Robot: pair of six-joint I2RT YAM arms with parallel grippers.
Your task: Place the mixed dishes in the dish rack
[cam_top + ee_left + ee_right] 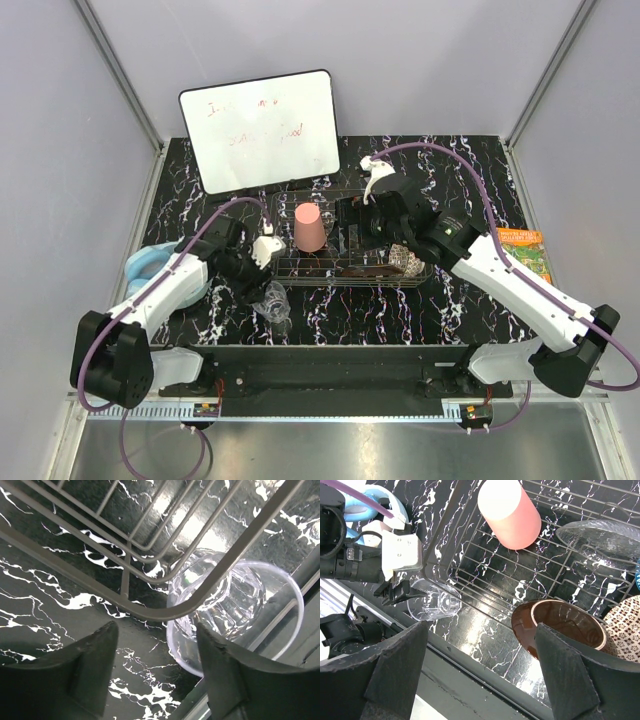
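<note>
One pink cup (pixel 310 228) inside dish rack (pixel 335 264)

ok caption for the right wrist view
Right gripper open above the dish rack, pink cup and brown bowl inside; clear glass lies outside near the left gripper.

Two matching arms on show: the left arm (pixel 165 295) and the right arm (pixel 510 280) both wear glossy white shells over their long links, with chunky black housings at the joints and a big black shoulder block (pixel 110 360) at each base. A purple cable (pixel 470 170) runs along each one. The left tool (pixel 155 630) and right tool (pixel 480 627) carry dark matte wedge-shaped fingers (pixel 85 675), and a white camera box (pixel 400 552) sits on the left wrist
</note>
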